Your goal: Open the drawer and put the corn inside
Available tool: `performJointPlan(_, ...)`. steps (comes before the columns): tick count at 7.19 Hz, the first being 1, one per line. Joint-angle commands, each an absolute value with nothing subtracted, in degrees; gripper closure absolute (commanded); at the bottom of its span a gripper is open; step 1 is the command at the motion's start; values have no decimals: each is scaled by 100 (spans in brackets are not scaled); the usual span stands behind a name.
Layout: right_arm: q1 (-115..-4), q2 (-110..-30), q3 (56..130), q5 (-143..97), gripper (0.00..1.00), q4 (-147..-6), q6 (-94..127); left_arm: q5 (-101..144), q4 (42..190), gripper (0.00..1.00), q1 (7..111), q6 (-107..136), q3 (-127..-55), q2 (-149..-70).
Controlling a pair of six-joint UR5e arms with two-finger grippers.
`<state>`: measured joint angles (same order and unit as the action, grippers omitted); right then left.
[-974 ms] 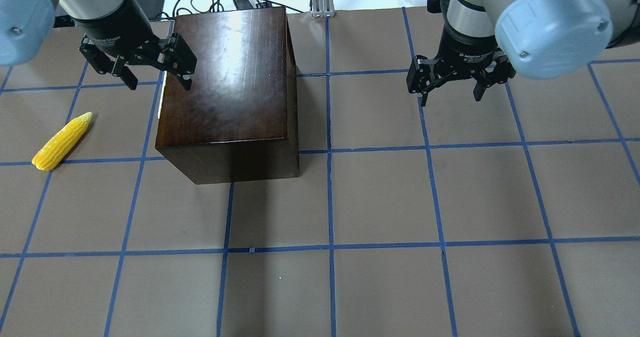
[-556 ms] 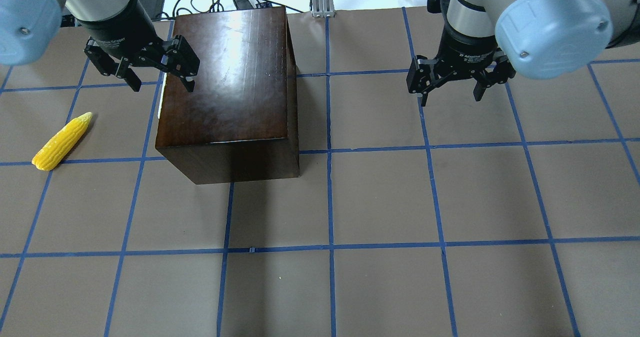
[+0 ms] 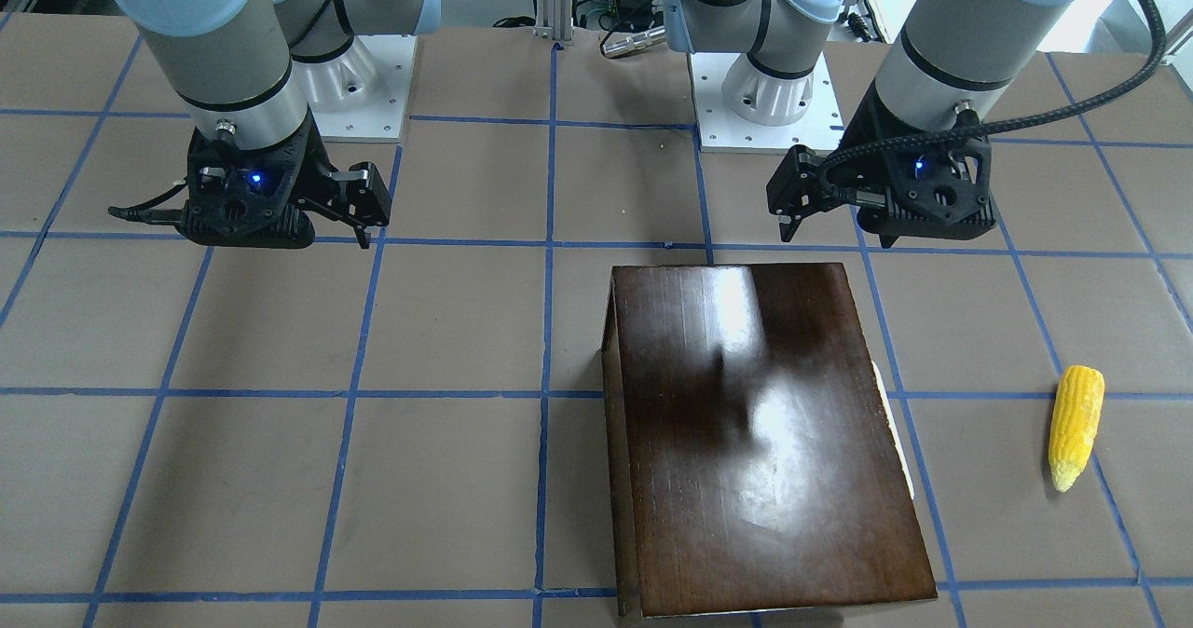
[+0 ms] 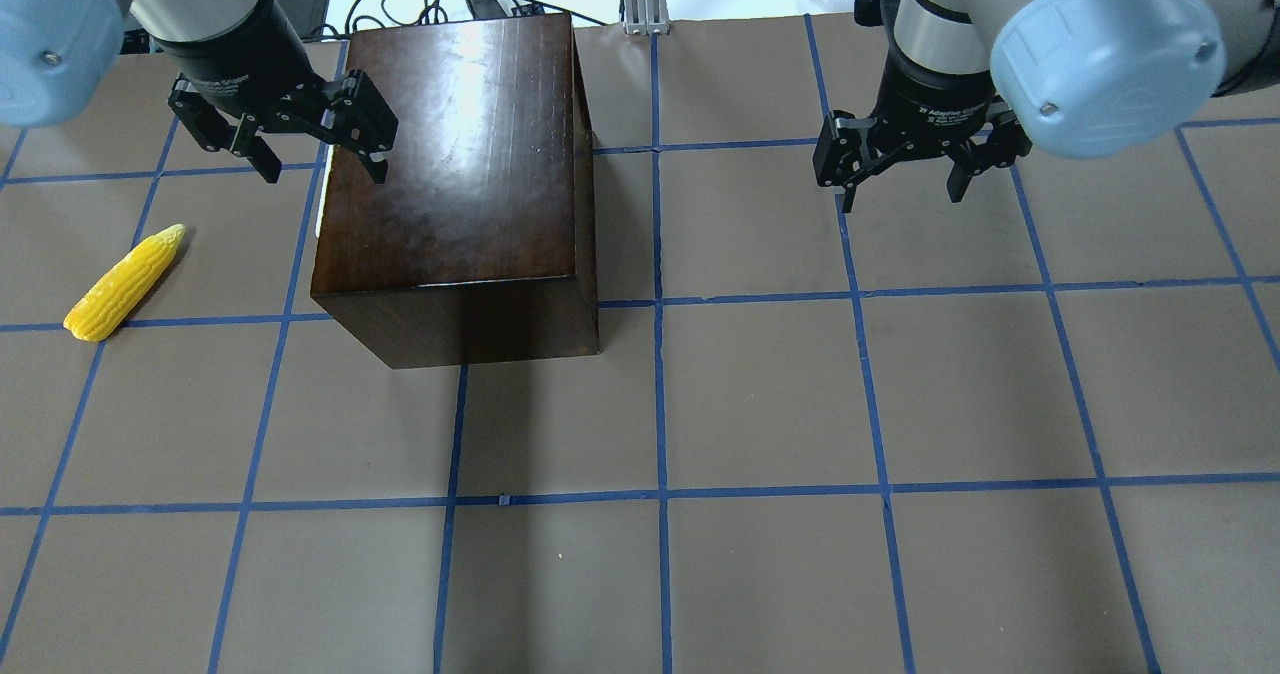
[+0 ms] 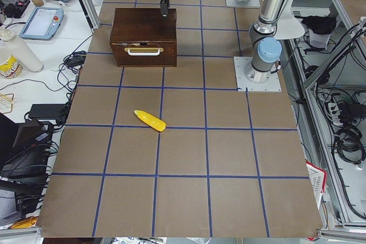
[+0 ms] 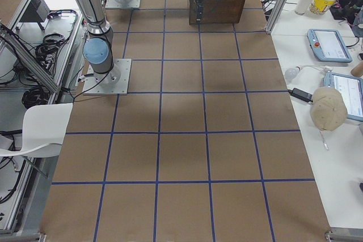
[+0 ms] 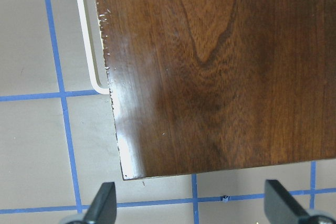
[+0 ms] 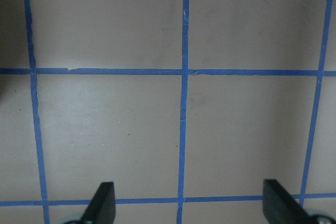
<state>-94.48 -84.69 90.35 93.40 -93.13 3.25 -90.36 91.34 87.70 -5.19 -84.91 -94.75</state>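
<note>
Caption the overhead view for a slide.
Left tool open above the cabinet edge, right tool open over table; corn lies apart.

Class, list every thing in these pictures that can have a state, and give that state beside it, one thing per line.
drawer: shut, flush in the cabinet.
handle: not gripped.
corn: lying on the table, apart from the cabinet, not held.
left gripper: open, empty, above the cabinet's handle-side edge.
right gripper: open, empty, above bare table.

"2F Adaptive" on right pincer (image 4: 902, 197)
</note>
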Motion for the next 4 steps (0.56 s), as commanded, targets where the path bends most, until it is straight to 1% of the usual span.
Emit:
performJointPlan(1,-9448,-8464,9035,9334,0,-9308,325,-8774,9132,0,8466,-519,-8429,-9501)
performJointPlan(4,-9448,-8464,9035,9343,0,-9316,325,-8605,9123,0,7728,-948,-8341,-9580)
